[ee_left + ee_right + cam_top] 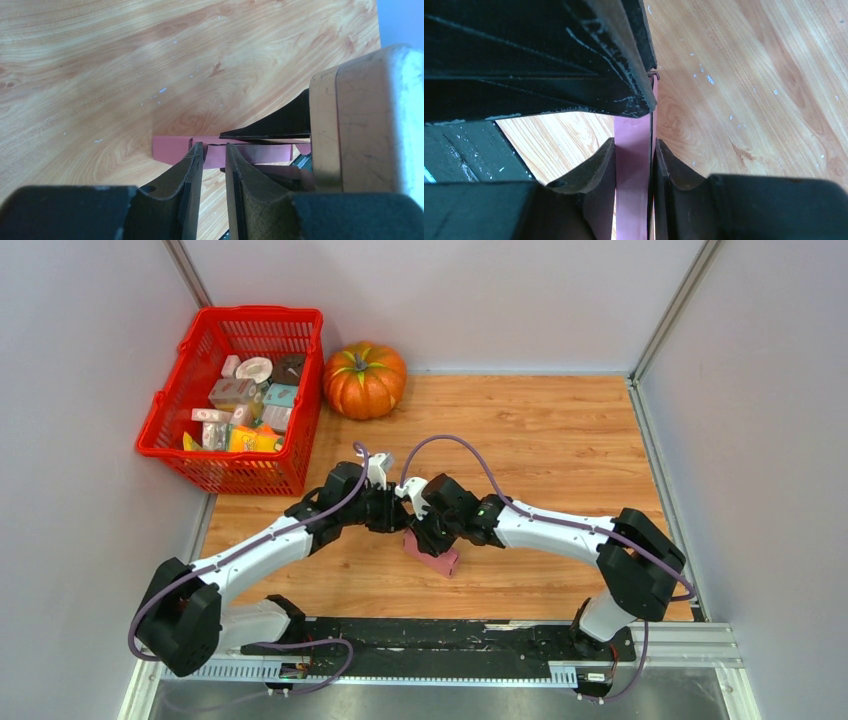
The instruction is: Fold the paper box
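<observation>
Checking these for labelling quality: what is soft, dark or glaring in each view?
Top external: evenly lit and sharp, small pink card box clear but partly hidden. Left wrist: left fingers blurred up close, wooden table crisp, far right edge glaring. Right wrist: right fingers dark and soft, table grain sharp.

The paper box (432, 555) is pink, the bench (560, 440) light wood-grain. Red mesh basket (255, 312); orange pumpkin (364, 380), green stem (359, 360). White-and-black arms (260, 545), purple cables (450, 437).
</observation>
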Controlling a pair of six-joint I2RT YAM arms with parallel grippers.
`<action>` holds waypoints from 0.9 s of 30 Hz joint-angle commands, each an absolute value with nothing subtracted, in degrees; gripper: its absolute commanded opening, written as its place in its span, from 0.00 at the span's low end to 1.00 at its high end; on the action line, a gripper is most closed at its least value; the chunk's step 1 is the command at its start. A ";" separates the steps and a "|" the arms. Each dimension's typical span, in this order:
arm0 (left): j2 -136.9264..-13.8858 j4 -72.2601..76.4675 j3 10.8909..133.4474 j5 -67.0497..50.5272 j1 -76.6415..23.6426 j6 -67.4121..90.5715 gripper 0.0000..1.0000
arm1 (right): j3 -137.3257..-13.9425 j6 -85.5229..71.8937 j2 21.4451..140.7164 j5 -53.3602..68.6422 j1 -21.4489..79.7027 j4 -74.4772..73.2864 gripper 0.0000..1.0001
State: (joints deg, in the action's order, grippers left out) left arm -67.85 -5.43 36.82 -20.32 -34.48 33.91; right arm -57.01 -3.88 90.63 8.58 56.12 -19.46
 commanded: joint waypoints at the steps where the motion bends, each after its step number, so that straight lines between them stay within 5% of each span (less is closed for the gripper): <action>1: -67.94 -6.32 38.67 -19.25 -36.30 31.38 0.31 | -55.20 -4.66 90.27 9.49 56.07 -20.74 0.22; 7: -67.85 -9.93 39.90 -15.12 -38.05 29.18 0.31 | -54.85 -4.92 89.12 9.58 56.07 -20.57 0.22; 14: -68.29 -12.04 41.13 -10.90 -39.81 27.95 0.18 | -54.67 -5.36 89.12 10.28 56.07 -20.30 0.22; 27: -68.55 -11.43 43.24 -10.98 -40.17 28.47 0.27 | -54.40 -5.71 88.95 11.07 56.08 -20.04 0.22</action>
